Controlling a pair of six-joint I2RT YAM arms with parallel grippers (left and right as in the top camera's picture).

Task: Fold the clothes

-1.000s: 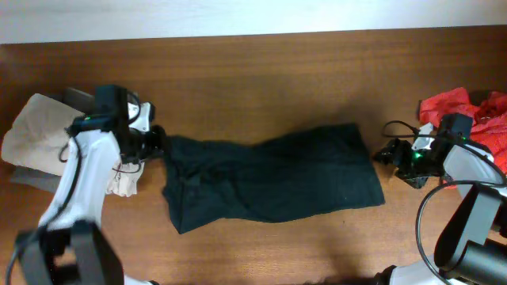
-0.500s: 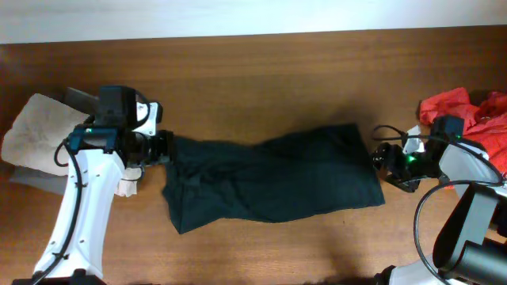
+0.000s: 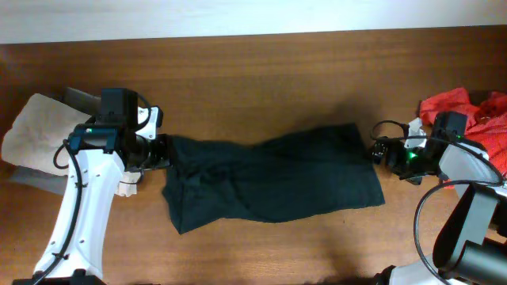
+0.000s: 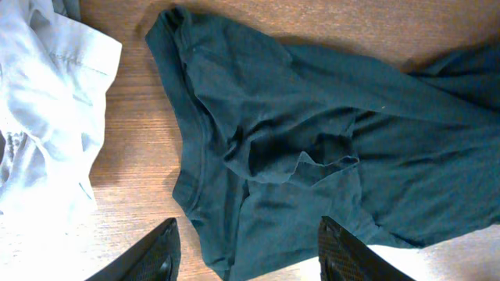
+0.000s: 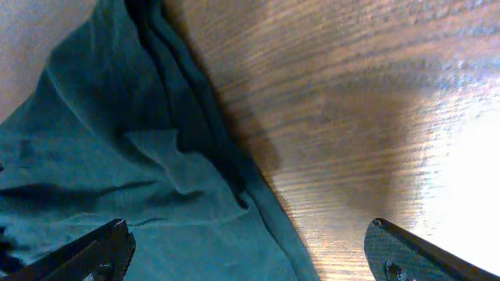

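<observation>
Well, the black T-shirt (image 3: 273,178) lies crumpled along the middle of the wooden table (image 3: 261,71), stretched as a long band from nine o'clock to three o'clock, with its three o'clock end a little higher and broader. It is bunched and creased, not flat, and one hem runs along its nine o'clock end.

The left gripper (image 3: 158,149) sits right at the shirt's nine o'clock tip. From its wrist camera its two fingers (image 4: 160,254) stand well apart with nothing pinched between them. The dark cloth lies on the wood beneath and ahead of them, toward twelve o'clock in that view.

The right gripper (image 3: 379,150) is at the shirt's three o'clock edge, just beside the upper corner. Its jaws gape wide and grip nothing. In its own camera the shirt's folded edge runs up toward eleven o'clock from between the fingers, with bare wood at one o'clock.

A beige garment (image 3: 40,131) lies at the table's nine o'clock edge behind the left arm, and a red garment (image 3: 463,107) at the three o'clock edge.
</observation>
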